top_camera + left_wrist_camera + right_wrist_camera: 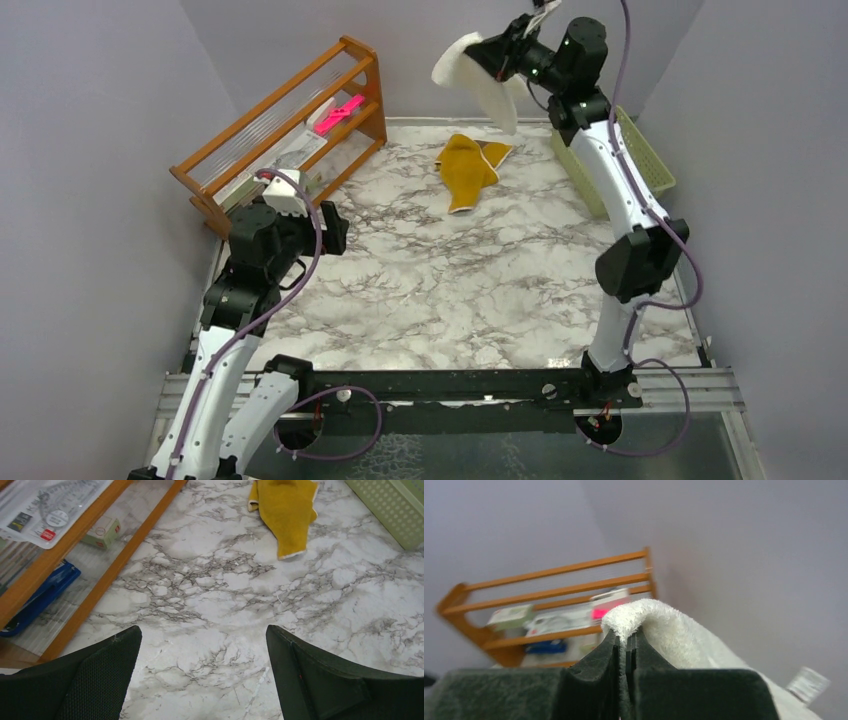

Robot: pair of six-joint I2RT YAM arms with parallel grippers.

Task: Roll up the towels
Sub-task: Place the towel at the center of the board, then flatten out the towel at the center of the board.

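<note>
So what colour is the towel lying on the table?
The towel is mustard yellow with a pale trim along its edge; the left wrist view shows it best.

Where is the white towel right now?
The white towel is off the table, pinched in the right end effector high at the back of the top view, hanging above the yellow towel, left of the green basket.
</note>
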